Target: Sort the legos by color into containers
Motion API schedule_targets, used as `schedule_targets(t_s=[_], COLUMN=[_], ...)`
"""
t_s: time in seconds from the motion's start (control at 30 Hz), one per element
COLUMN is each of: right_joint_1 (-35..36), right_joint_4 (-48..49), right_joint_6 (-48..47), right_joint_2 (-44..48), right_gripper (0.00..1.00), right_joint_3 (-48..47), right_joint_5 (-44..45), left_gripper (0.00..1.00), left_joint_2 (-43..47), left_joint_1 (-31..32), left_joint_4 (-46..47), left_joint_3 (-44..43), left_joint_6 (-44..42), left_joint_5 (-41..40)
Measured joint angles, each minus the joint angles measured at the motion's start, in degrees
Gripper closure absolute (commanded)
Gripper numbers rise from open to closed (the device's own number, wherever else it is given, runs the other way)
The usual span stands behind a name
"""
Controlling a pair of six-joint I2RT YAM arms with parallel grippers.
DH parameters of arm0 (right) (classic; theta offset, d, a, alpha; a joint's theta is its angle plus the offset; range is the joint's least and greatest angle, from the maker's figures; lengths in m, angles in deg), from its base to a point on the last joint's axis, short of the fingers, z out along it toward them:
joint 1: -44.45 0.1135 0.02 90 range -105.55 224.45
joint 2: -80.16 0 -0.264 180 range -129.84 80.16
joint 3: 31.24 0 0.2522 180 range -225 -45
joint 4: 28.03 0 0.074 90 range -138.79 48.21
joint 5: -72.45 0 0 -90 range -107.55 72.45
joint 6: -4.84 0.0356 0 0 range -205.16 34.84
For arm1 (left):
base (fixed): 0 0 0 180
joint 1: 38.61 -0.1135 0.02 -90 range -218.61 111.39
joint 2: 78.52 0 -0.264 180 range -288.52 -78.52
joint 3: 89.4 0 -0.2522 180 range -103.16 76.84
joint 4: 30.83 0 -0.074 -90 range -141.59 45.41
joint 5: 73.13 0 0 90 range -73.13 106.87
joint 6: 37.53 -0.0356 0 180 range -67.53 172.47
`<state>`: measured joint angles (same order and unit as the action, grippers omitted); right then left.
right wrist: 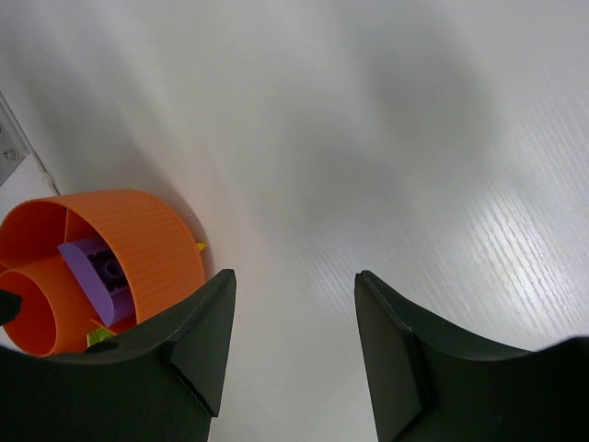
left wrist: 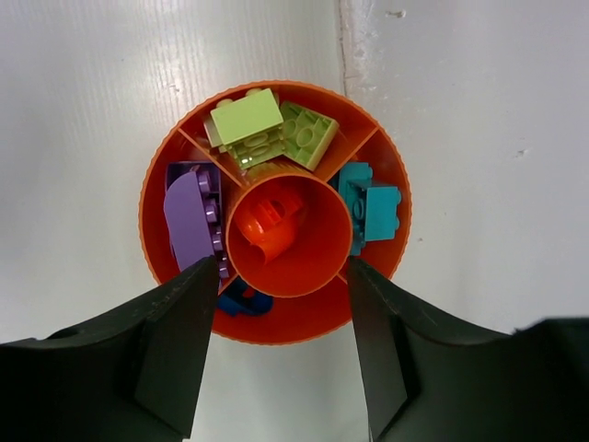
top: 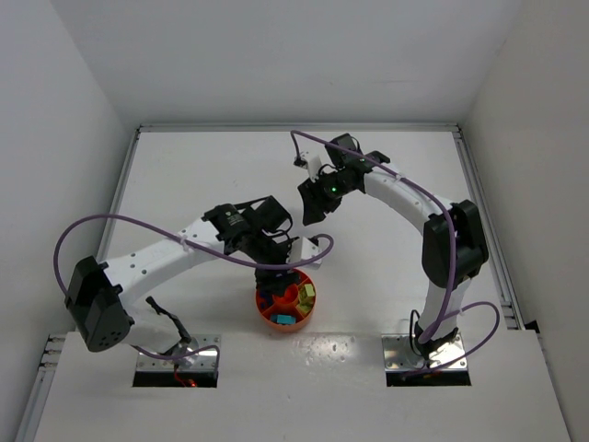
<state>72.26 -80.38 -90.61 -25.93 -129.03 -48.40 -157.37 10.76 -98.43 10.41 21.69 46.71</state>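
The round orange-red divided tray (left wrist: 304, 324) sits on the white table, straight below my left gripper (left wrist: 283, 359), which is open and empty above its far rim. Its wedges hold yellow-green bricks (left wrist: 262, 129), teal bricks (left wrist: 373, 207), purple bricks (left wrist: 191, 216) and a blue brick (left wrist: 244, 299). An orange-red brick (left wrist: 269, 226) lies in the centre cup. In the top view the tray (top: 298, 323) lies near the front edge under the left gripper (top: 276, 264). My right gripper (right wrist: 294, 341) is open and empty over bare table, beyond the tray (right wrist: 147, 239).
A tiny yellow piece (right wrist: 200, 246) shows on the table against the tray's outer wall. In the top view the right gripper (top: 312, 209) hangs over the table's middle. White walls enclose the table on three sides.
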Motion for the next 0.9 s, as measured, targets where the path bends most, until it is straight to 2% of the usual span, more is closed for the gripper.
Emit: schedule_targets(t_s=[0.03,0.1,0.13,0.17,0.47,0.63,0.9], right_joint_1=[0.0,0.0,0.0,0.0,0.0,0.0,-0.31], right_joint_4=[0.02,0.02,0.0,0.02,0.02,0.26,0.55], right_joint_6=[-0.07,-0.11,-0.11,-0.11,-0.39,-0.79,-1.18], right_joint_2=[0.0,0.0,0.02,0.0,0.04,1.42,7.23], right_gripper=[0.45,0.45,0.45,0.45,0.45,0.45,0.45], right_joint_3=[0.0,0.0,0.0,0.0,0.0,1.27,5.73], right_joint_5=[0.09,0.28,0.35,0.39,0.63,0.9,1.31], left_gripper=[0.36,0.29,0.19,0.0,0.0,0.0,0.0], left_joint_2=[0.15,0.94,1.66,2.47,8.74,9.07,8.72], left_joint_1=[-0.42,-1.6,-2.71,-3.89,-15.69,-24.48,-38.82], left_joint_4=[0.0,0.26,0.52,1.01,5.4,5.29,6.27], left_joint_3=[-0.04,-0.17,-0.37,-0.61,-7.87,-7.39,-1.16], left_joint_6=[0.02,0.85,1.51,2.25,12.7,16.65,22.14], left_joint_5=[0.46,1.22,1.49,1.53,-1.81,-0.87,0.7])
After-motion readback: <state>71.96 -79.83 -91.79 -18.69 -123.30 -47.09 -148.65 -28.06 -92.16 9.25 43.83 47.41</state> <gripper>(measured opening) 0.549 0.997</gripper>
